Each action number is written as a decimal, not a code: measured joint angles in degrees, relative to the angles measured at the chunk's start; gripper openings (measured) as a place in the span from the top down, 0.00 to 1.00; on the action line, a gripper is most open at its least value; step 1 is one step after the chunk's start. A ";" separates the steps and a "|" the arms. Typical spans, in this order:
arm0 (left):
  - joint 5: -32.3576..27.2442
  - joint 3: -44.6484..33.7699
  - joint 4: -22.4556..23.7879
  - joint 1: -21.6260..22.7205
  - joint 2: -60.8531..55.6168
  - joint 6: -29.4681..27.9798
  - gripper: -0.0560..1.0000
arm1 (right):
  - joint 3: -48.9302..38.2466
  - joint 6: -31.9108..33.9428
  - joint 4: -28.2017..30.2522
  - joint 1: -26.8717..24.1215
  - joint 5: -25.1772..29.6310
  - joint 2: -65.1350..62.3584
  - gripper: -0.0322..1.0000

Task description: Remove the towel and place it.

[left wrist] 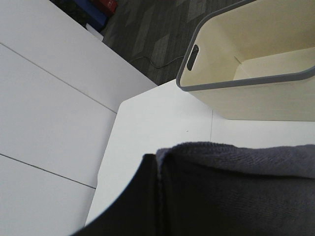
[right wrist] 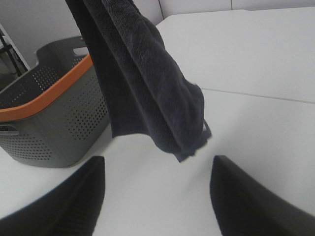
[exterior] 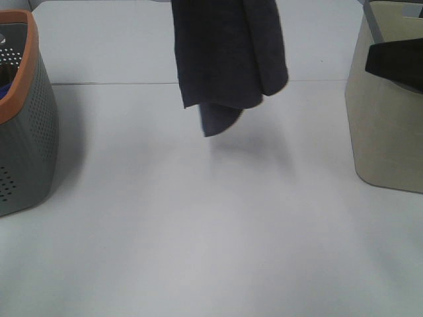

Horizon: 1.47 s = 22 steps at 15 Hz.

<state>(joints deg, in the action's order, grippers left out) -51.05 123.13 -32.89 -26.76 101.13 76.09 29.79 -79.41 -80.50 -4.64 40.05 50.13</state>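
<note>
The dark navy towel hangs in the air over the far middle of the white table, its upper end cut off by the top of the exterior view. Its lowest corner hangs free above the table. In the left wrist view the towel fills the space right below the camera and my left gripper's shut fingers pinch its edge. In the right wrist view the towel hangs ahead of my right gripper, which is open and empty, its two dark fingers spread wide above the table.
A grey perforated basket with an orange rim stands at the left edge and shows in the right wrist view. A beige basket with a grey rim stands at the right. A black part of my right arm is in front of it.
</note>
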 joint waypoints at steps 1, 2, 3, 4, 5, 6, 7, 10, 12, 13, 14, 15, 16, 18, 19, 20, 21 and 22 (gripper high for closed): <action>0.40 0.00 0.00 -0.86 0.52 0.11 0.95 | 0.00 -4.76 -3.50 0.00 0.86 2.81 0.36; 0.57 0.00 0.00 -1.66 1.03 0.63 0.95 | 0.11 -9.05 -6.36 0.00 2.01 5.16 0.36; 0.63 0.00 0.00 -2.58 1.55 1.60 0.95 | 0.46 -12.15 -8.19 0.00 3.44 7.39 0.36; 0.63 0.00 0.00 -3.38 1.95 2.06 0.95 | 1.15 -14.44 -9.45 0.00 5.27 9.80 0.36; 0.63 0.00 0.00 -4.07 2.18 2.29 0.95 | 1.78 -15.70 -9.85 0.00 7.73 11.97 0.36; 0.63 0.00 0.00 -4.53 2.18 2.41 0.95 | 2.46 -16.56 -9.91 0.00 10.66 13.64 0.36; 0.69 0.00 -0.34 -4.81 2.18 2.41 0.95 | 3.21 -17.42 -9.97 0.00 14.44 14.84 0.36; 1.03 0.00 -0.57 -6.25 2.18 2.41 0.95 | 4.93 -20.51 -10.60 0.00 22.29 15.76 0.36; 1.72 0.00 -0.74 -6.99 2.18 2.98 0.95 | 4.93 -21.77 -12.49 0.00 22.86 17.48 0.37; 1.72 0.00 -0.74 -6.99 2.18 2.98 0.95 | 4.93 -21.77 -12.49 0.00 22.86 17.48 0.37; 2.01 0.00 -0.74 -7.16 2.18 3.78 0.95 | 4.93 -22.69 -13.18 0.00 24.06 18.68 0.38; 2.18 0.00 -0.74 -7.39 2.18 3.95 0.95 | 4.93 -23.72 -13.75 0.00 25.21 19.60 0.38; 2.23 0.00 -0.74 -7.45 2.18 3.95 0.95 | 4.93 -24.52 -14.78 0.00 25.78 20.57 0.39; 2.29 0.00 -0.86 -7.45 2.18 3.95 0.95 | 4.93 -26.76 -16.90 0.00 26.30 22.69 0.39; 2.29 0.00 -0.86 -7.56 2.18 3.95 0.95 | 4.93 -29.45 -18.45 0.00 26.70 25.84 0.39; 2.29 0.00 -0.86 -7.56 2.18 3.95 0.95 | 4.93 -30.88 -18.91 0.52 26.64 27.79 0.39; 2.29 0.00 -0.86 -7.62 2.18 4.01 0.95 | 4.98 -32.83 -19.14 2.23 26.59 29.62 0.39; 2.29 0.00 -0.86 -7.62 2.18 4.01 0.95 | 5.61 -34.78 -19.08 4.70 25.78 31.23 0.39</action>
<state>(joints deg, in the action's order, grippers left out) -48.76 123.13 -33.75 -34.38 103.30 80.10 35.41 -114.19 -99.58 0.06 65.83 81.36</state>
